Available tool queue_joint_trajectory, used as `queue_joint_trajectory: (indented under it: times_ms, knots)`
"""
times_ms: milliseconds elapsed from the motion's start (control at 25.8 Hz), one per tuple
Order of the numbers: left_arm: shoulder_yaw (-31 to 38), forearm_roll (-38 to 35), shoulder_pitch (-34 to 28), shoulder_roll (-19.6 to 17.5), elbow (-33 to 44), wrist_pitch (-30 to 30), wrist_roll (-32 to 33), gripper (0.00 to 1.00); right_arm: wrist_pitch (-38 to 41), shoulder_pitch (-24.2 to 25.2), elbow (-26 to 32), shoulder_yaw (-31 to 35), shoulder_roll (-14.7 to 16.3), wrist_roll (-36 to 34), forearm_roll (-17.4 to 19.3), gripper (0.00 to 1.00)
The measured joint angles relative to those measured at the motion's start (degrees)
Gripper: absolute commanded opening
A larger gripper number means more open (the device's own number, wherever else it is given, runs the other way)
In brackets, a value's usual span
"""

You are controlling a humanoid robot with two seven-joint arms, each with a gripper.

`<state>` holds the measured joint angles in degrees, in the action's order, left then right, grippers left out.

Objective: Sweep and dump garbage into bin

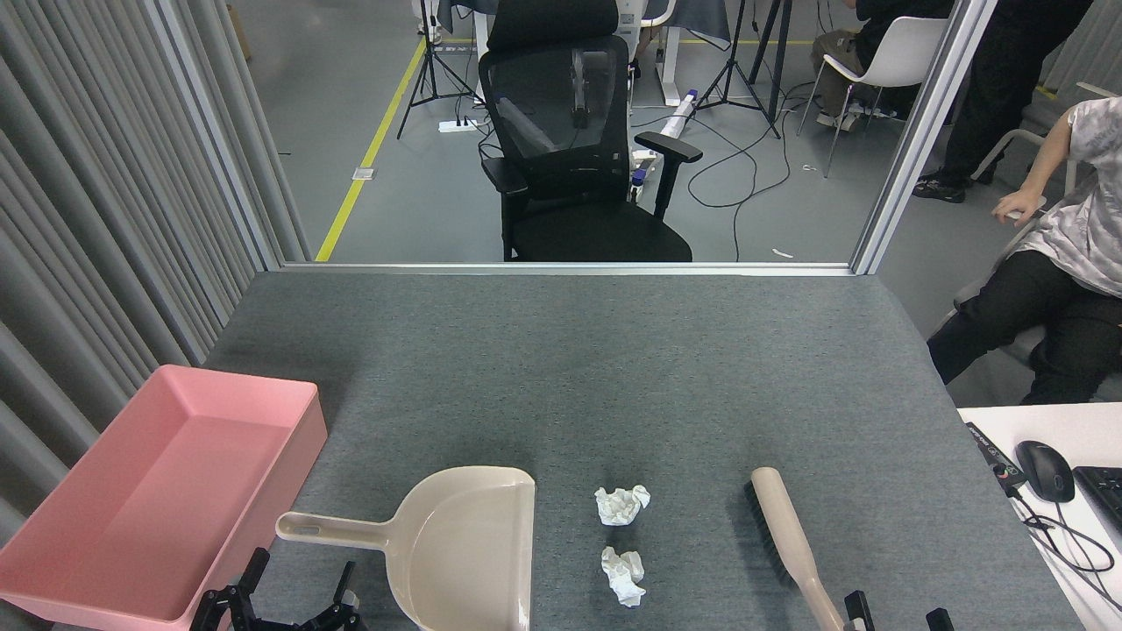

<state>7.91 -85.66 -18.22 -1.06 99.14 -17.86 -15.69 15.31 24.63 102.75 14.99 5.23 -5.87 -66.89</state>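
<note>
Two tissue balls (622, 536) lie on grey mat between dustpan (465, 548) and brush (789, 543); pink bin (263, 473) at left, empty. Left gripper (280, 605) spread, holding nothing; right gripper (894, 613) barely visible, state unclear. Risk: hard sweep flicks light paper past pan.

Both hands (280, 605) (894, 613) and the brush handle (820, 596) run off the bottom edge.

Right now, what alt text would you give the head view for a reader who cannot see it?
Two crumpled white tissue balls lie on a grey table, between a beige dustpan on their left and a brush on their right. An empty pink bin sits at the table's left edge. The left gripper, fingers spread, and right gripper barely show at the bottom edge.
</note>
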Motion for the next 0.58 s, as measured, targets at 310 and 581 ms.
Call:
queue_joint_trajectory:
  times_ms: [310, 581]
  knots:
    - [0.1, 0.0, 0.0, 0.0, 0.0, 0.3, 0.0, 0.99, 0.3, 0.0, 0.0, 0.0, 0.2, 0.2, 0.3, 0.99]
    - [0.1, 1.2, 0.0, 0.0, 0.0, 0.4, 0.6, 0.99, 2.2, 0.4, 0.0, 0.0, 0.4, -0.1, 0.9, 0.99]
